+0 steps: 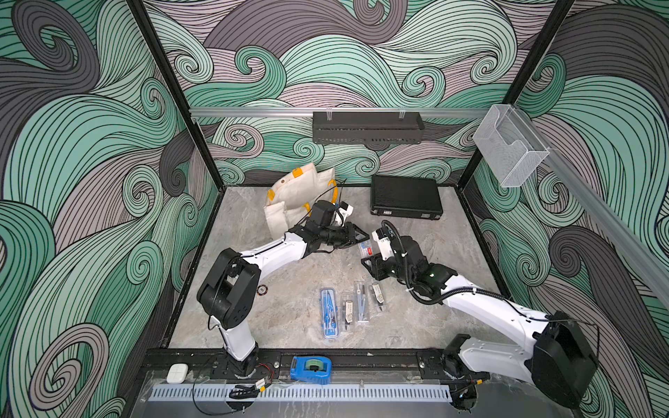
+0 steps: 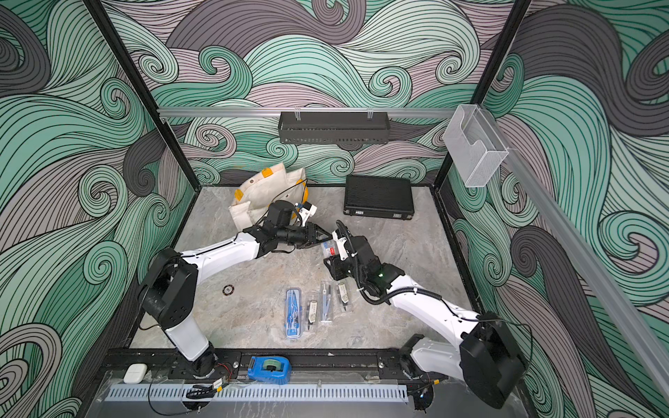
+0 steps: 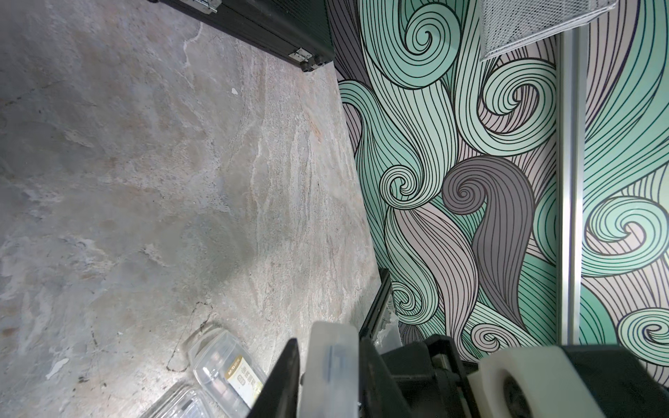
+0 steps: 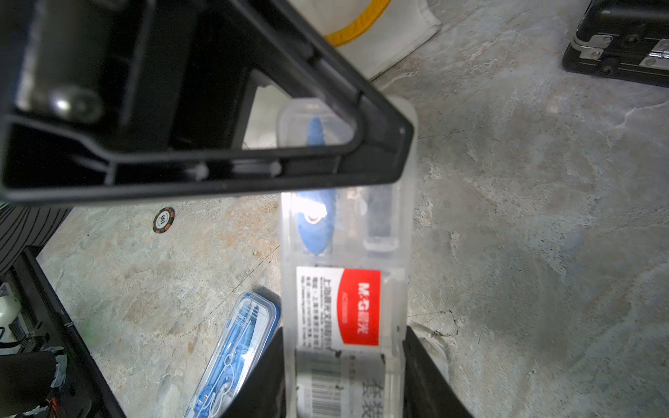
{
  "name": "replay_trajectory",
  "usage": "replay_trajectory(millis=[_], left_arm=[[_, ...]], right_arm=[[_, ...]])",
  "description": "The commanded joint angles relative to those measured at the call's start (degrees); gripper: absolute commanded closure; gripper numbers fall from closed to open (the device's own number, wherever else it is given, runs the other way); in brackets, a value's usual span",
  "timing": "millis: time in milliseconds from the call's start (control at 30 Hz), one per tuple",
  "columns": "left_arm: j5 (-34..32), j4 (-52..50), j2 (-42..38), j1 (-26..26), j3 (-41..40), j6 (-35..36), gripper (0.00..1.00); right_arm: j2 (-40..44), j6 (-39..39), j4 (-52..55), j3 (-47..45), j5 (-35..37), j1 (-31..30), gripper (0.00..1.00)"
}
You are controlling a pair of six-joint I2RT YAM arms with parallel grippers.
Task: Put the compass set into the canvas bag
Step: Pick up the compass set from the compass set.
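The compass set [image 4: 347, 289], a clear plastic case with a red label and a blue compass inside, hangs above the middle of the grey marbled counter [image 1: 275, 325]. The right pincer [image 4: 344, 329] pinches its barcode end, and the left pincer [image 1: 362, 237] grips the opposite end. At about ten o'clock from it slumps the off-white canvas bag [image 1: 297, 195] with yellow handles. At one o'clock lies a flat black hard case [image 1: 405, 197]. At six o'clock, four slim clear cases [image 1: 362, 304] lie side by side.
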State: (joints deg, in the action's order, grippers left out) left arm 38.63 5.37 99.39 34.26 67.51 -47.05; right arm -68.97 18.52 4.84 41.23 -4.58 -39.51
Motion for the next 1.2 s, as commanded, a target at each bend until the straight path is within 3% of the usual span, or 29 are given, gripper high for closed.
replay_trajectory(millis=[0, 233, 433, 533, 600, 800, 1000, 1167], left_arm=[[2.0, 2.3, 1.1, 0.4, 2.0, -0.5, 0.75], [1.2, 2.5, 1.0, 0.4, 2.0, -0.7, 0.83], [-0.8, 0.6, 1.0, 0.4, 2.8, 0.9, 0.84], [-1.9, -1.8, 1.3, 0.3, 4.1, 2.5, 0.84], [-3.5, -4.8, 1.7, 0.3, 5.8, 4.7, 0.84], [-8.7, -15.4, 3.3, -0.5, 14.6, 12.7, 0.85], [-13.3, -20.4, 2.9, -4.0, 23.0, 18.0, 0.86], [-22.5, -25.4, -0.7, -8.3, 29.3, 23.8, 0.86]], right_arm=[[-0.1, 0.6, -2.0, 1.5, -0.2, 0.3, 0.65], [-0.8, 0.4, -2.1, 1.9, 0.4, 0.4, 0.59], [-0.8, -0.2, -0.2, 2.4, 1.4, 0.4, 0.5], [-0.2, -0.4, 1.5, 2.6, 2.7, 0.5, 0.28], [0.9, -0.2, 2.7, 2.3, 5.3, 0.7, 0.01], [5.6, -0.3, 5.9, 2.4, 10.6, 3.6, 0.0], [7.5, -1.0, 6.8, 2.7, 9.5, 5.5, 0.0], [4.8, -0.5, 6.9, 2.6, 9.1, 5.8, 0.0]])
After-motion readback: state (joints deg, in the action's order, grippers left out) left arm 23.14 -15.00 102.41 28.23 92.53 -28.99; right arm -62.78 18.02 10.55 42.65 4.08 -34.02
